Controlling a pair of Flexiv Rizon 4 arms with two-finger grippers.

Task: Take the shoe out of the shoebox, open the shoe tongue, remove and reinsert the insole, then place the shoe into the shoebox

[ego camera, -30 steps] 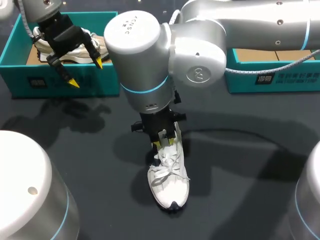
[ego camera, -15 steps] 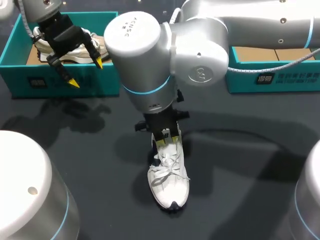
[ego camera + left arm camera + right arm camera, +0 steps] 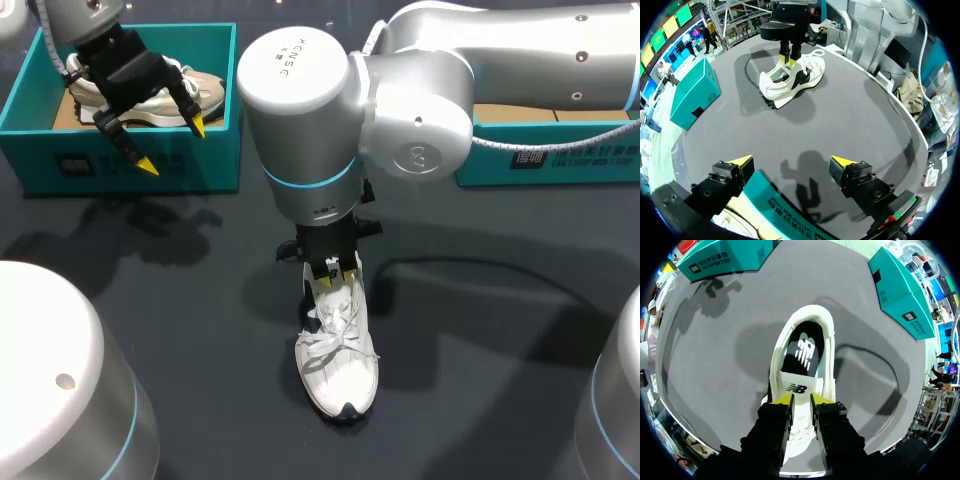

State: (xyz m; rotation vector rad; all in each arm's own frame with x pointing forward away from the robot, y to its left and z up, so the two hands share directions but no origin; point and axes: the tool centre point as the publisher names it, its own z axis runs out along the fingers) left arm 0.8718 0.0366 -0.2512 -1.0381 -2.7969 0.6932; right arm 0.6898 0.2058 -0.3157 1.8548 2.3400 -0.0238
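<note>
From above, the white shoe [image 3: 338,355] stands upright on the dark table [image 3: 480,380], about mid-table, its toe towards the near edge and its laces loose and tangled. The right gripper [image 3: 333,270] comes straight down onto the shoe's opening at the far end. Far left, the left gripper [image 3: 174,147] hangs over the teal shoebox [image 3: 130,165], in which a second, beige shoe [image 3: 195,90] lies.

From the left wrist, the left gripper [image 3: 791,162] has its fingers spread wide with nothing between them, above the shoebox's wall [image 3: 785,205]. Well beyond it the shoe [image 3: 790,85] shows side-on: white upper, dark patch on the side, chunky sole.

From the right wrist, the right gripper [image 3: 800,399] has its fingers drawn close, pinching the white tongue [image 3: 801,415] between them. Ahead, the shoe's mouth gapes, showing a black insole [image 3: 802,355] with a white mark inside a padded white collar [image 3: 782,345].
</note>
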